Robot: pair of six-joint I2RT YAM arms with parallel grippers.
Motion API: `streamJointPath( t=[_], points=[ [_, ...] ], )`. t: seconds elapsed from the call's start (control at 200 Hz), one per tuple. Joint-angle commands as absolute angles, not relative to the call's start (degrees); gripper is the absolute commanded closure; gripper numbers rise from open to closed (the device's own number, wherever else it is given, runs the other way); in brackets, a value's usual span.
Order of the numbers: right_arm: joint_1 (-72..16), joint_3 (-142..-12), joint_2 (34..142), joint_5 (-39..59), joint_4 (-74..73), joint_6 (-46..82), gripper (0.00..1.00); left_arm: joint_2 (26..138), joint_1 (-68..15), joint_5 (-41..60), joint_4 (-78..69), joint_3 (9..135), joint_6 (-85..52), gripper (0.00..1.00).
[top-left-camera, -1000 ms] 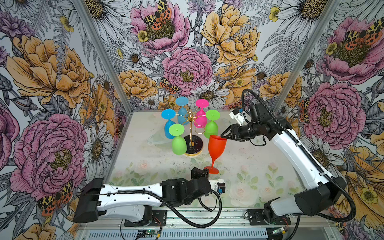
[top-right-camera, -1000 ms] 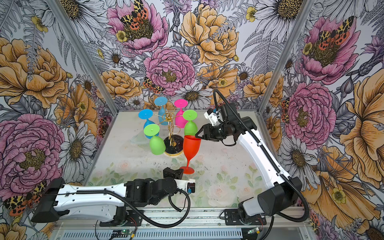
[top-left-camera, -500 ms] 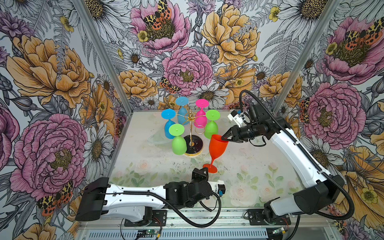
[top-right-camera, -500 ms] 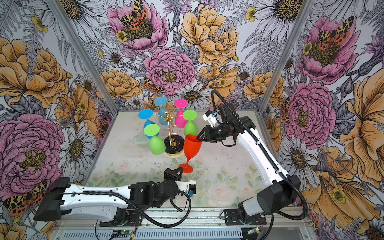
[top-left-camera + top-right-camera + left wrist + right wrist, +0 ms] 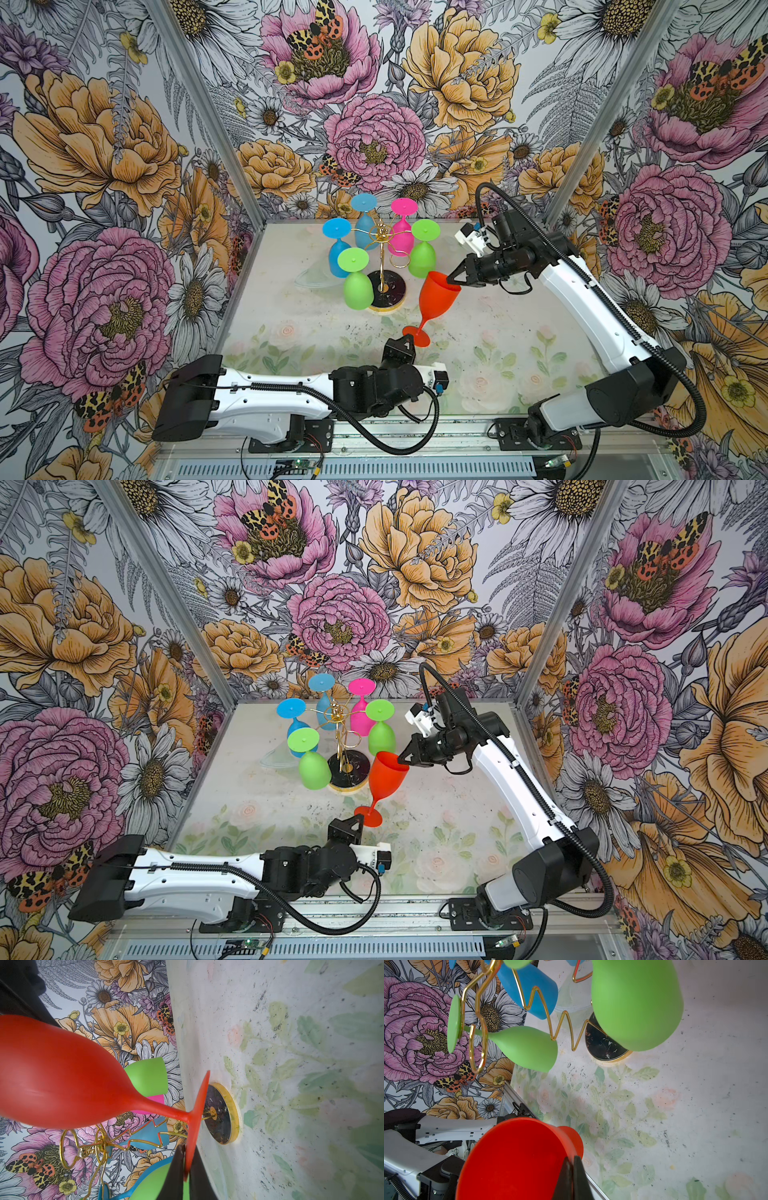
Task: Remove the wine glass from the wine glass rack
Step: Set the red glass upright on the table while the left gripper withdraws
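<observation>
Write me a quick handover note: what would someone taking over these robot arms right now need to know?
Right claw: shut on the rim of the red wine glass.
Left claw: just opening around the edge of its foot.
Glass: tilted, clear of the gold wine glass rack, beside its base.
Done: glass is off the rack.
To do: probably stand it on the table and release.

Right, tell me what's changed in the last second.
The right gripper closed its open jaws on the rim of the red wine glass. The glass tipped slightly, and its foot slid a little leftward in both top views. The left gripper has begun to release the foot. The wine glass rack and the five glasses hanging on it stayed put.
</observation>
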State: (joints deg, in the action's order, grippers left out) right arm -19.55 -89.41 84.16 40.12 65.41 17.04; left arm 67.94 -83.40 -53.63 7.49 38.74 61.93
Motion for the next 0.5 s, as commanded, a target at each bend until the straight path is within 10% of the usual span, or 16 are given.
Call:
streamJointPath(
  t=[0.0,0.175,0.495],
  points=[
    [-19.89,-89.03,83.76,40.79,66.0,16.58,1.0,67.46,-83.67,-53.9,4.04,37.62,60.43,0.81],
    [-19.4,-89.39,82.76,37.6,66.01,16.33,1.0,67.26,-83.75,-52.63,4.13,36.94,56.26,0.53],
    [-17.96,-90.79,81.14,25.56,65.83,15.84,1.0,66.35,-86.05,-50.59,4.83,37.93,39.85,0.37]
  ],
)
